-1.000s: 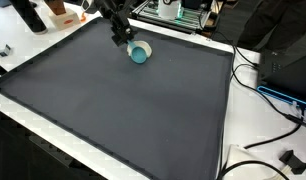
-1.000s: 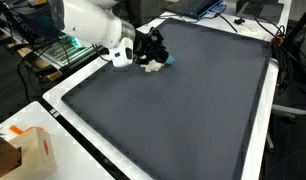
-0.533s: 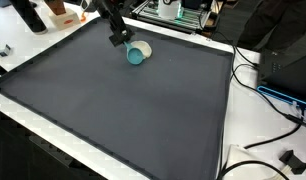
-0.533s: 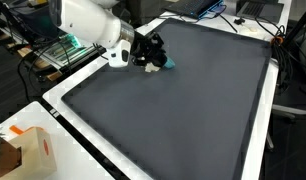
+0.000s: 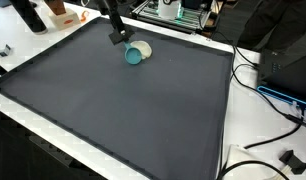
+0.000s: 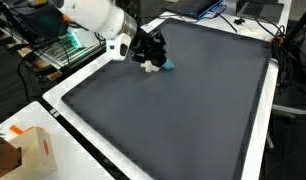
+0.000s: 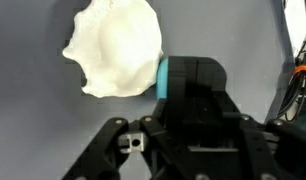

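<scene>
A teal cup [image 5: 137, 54] with a white lump beside it is held tilted near the far edge of the dark mat [image 5: 123, 110]. It also shows in an exterior view [image 6: 163, 65]. My gripper [image 5: 122, 41] has hold of it, also seen in an exterior view [image 6: 150, 56]. In the wrist view the fingers [image 7: 191, 64] are half open at the middle, against the cup's teal wall [image 7: 162, 78]. The white lump [image 7: 115, 48] spreads out to the upper left. The gripper holds the cup, but the contact itself is hidden by the fingers.
The mat [image 6: 183, 120] lies on a white table. An orange-and-white box [image 6: 28, 150] stands near one corner. Cables [image 5: 268, 100] and black equipment lie past the table's side. A wire rack [image 5: 173, 12] stands behind the far edge.
The gripper and the cup have turned together a little in the first exterior view. The arm has tilted slightly.
</scene>
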You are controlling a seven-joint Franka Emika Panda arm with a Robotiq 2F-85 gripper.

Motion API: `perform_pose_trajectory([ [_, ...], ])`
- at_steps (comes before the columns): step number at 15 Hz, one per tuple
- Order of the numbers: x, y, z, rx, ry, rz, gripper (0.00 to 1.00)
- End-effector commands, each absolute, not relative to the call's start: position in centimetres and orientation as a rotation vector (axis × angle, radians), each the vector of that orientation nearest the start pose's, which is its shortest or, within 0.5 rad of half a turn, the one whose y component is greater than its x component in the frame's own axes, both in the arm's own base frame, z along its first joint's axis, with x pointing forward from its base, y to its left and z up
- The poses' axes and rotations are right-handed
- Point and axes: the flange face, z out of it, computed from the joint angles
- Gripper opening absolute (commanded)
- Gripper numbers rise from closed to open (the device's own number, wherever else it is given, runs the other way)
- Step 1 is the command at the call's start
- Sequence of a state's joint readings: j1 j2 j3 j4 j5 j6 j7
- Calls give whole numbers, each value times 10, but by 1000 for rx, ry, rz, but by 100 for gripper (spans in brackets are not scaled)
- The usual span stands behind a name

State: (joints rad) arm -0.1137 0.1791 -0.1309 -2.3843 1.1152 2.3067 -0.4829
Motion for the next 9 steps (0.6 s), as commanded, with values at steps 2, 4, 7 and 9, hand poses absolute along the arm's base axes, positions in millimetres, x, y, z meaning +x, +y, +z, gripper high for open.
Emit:
perform_pose_trajectory([
  [2,459,-85,253,-2367,878,-17,25],
  [4,456,-76,262,-2397,899,-4,25],
  [7,451,-62,279,-2459,924,2,25],
  [9,448,-52,294,-2517,939,-15,25],
])
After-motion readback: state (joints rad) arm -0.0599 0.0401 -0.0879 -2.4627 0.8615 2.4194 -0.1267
